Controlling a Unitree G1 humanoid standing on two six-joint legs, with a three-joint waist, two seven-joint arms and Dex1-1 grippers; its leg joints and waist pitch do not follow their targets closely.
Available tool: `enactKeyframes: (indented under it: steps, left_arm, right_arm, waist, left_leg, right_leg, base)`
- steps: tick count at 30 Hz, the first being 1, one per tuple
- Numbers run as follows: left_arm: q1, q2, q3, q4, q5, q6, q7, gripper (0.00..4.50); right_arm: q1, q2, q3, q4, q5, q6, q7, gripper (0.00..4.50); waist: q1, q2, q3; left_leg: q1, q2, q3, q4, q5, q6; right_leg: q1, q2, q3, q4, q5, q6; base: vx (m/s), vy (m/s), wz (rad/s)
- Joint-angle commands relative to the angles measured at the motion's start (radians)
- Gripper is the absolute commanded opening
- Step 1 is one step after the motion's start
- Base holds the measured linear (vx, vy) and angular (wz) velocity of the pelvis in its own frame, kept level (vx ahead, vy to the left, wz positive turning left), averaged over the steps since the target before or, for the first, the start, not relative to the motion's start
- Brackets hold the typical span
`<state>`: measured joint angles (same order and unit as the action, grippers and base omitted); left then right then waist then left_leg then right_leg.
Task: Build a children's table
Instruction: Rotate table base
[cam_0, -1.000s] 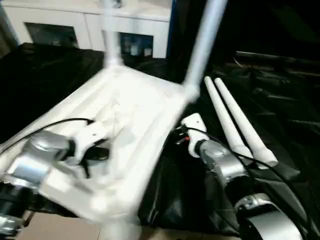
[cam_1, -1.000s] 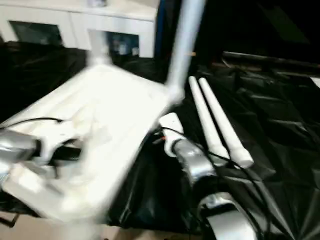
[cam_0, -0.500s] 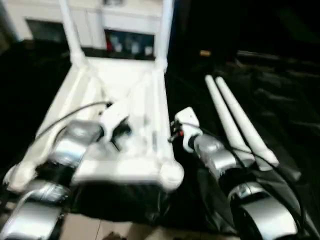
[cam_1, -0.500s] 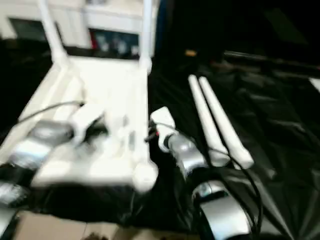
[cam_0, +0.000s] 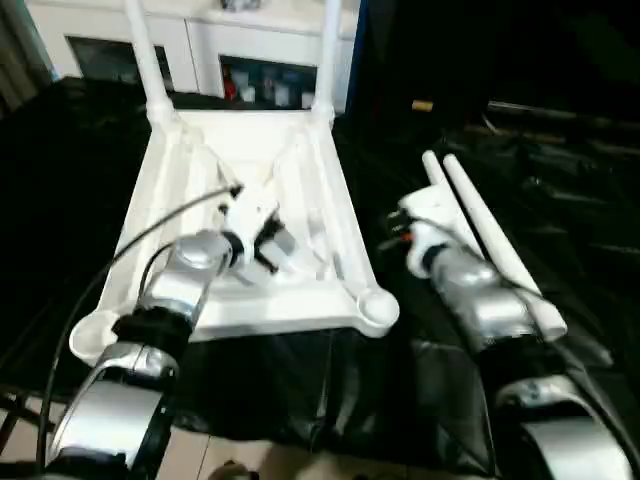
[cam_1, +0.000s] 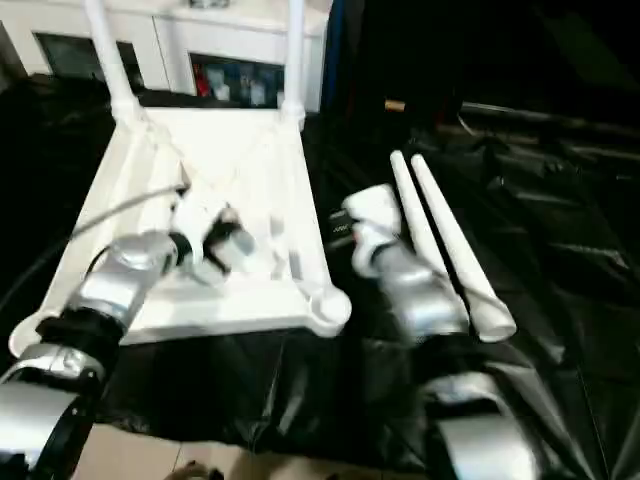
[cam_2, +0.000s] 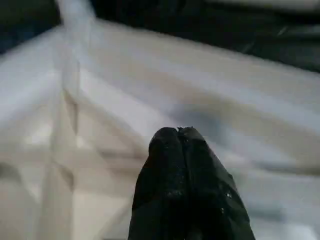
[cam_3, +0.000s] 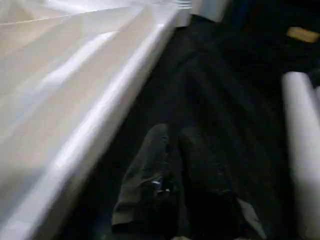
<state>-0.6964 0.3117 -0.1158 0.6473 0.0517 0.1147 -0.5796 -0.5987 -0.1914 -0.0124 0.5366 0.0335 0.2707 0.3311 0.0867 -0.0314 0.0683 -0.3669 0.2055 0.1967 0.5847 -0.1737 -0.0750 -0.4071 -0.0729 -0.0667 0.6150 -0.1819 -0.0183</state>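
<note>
The children's table lies upside down, its white tabletop (cam_0: 300, 302) showing the ribbed underside. Two white legs (cam_0: 143, 50) (cam_0: 328, 45) stand upright in the far corner sockets. Both near sockets (cam_0: 378, 310) (cam_0: 88, 335) hold nothing. Two loose legs (cam_0: 490, 250) lie side by side on the black sheet to the tabletop's right. My left gripper (cam_2: 181, 131) is shut and empty, tips just above the ribs near the tabletop's middle (cam_0: 265, 245). Between the tabletop's right edge and the loose legs, my right gripper (cam_3: 172, 132) hangs low over the sheet, shut on nothing.
A crinkled black sheet (cam_0: 570, 180) covers the work surface. A white glass-door cabinet (cam_0: 250, 40) stands behind the table. Bare floor (cam_0: 260, 455) shows at the sheet's near edge. A black cable (cam_0: 150, 225) runs from my left wrist across the tabletop.
The tabletop has swung from tilted and askew to lying flat and square to me. My left gripper has moved toward its middle. The right gripper has shifted right, away from its edge.
</note>
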Motion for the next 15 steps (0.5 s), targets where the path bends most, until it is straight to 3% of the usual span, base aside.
enactKeyframes:
  steps: [1,3,5,6,7,10,15]
  left_arm:
    - [0.043,0.027,0.005,-0.12,-0.044,0.045,-0.079,0.41]
    - [0.069,0.038,0.004,-0.188,-0.075,0.068,-0.13,0.44]
    - [0.117,0.064,-0.005,-0.331,-0.134,0.128,-0.218,0.82]
    - [0.134,0.07,-0.011,-0.385,-0.163,0.145,-0.248,0.82]
    - [0.148,0.075,-0.019,-0.43,-0.189,0.163,-0.271,0.87]
    - [0.17,0.082,-0.031,-0.503,-0.232,0.198,-0.308,1.23]
    - [0.193,0.086,-0.049,-0.552,-0.227,0.245,-0.318,1.68]
  right_arm:
    - [0.017,-0.038,-0.041,-0.086,0.013,0.089,-0.017,0.79]
    - [0.022,-0.052,-0.048,-0.102,0.016,0.108,-0.01,0.83]
    - [0.025,-0.08,-0.06,-0.109,0.031,0.125,0.018,1.14]
    - [0.027,-0.095,-0.06,-0.104,0.028,0.13,0.022,1.14]
    - [0.028,-0.108,-0.062,-0.103,0.028,0.143,0.025,1.22]
    - [0.035,-0.139,-0.074,-0.127,0.029,0.195,0.029,1.53]
    - [0.052,-0.17,-0.101,-0.171,0.047,0.303,0.028,1.96]
  waist:
    - [0.004,0.015,-0.081]
    - [0.003,0.014,-0.082]
    - [0.001,0.018,-0.08]
    - [0.0,0.009,-0.079]
    - [0.002,0.009,-0.077]
    - [0.001,0.008,-0.074]
    - [0.0,0.007,-0.075]
  left_leg:
    - [0.015,0.028,-0.018,-0.063,-0.167,-0.007]
    - [0.014,0.025,-0.015,-0.06,-0.146,-0.001]
    - [0.014,0.025,-0.011,-0.059,-0.146,0.003]
    - [0.016,0.025,-0.008,-0.059,-0.154,0.004]
    - [0.015,0.026,-0.01,-0.06,-0.163,0.0]
    - [0.017,0.025,-0.009,-0.061,-0.18,-0.005]
    - [0.015,0.021,-0.01,-0.061,-0.168,-0.011]
  right_leg:
    - [0.062,-0.067,0.05,-0.057,-0.076,-0.217]
    - [0.062,-0.064,0.05,-0.053,-0.057,-0.223]
    - [0.056,-0.063,0.05,-0.056,-0.069,-0.229]
    - [0.054,-0.061,0.05,-0.059,-0.082,-0.227]
    - [0.055,-0.064,0.05,-0.058,-0.116,-0.224]
    - [0.052,-0.062,0.051,-0.066,-0.165,-0.209]
    - [0.053,-0.058,0.051,-0.069,-0.191,-0.164]
  base:
    - [0.0,0.0,0.0]
    - [0.0,0.0,0.0]
    - [0.0,0.0,0.0]
    - [0.0,0.0,0.0]
    - [0.0,0.0,0.0]
    - [0.0,0.0,0.0]
    - [0.0,0.0,0.0]
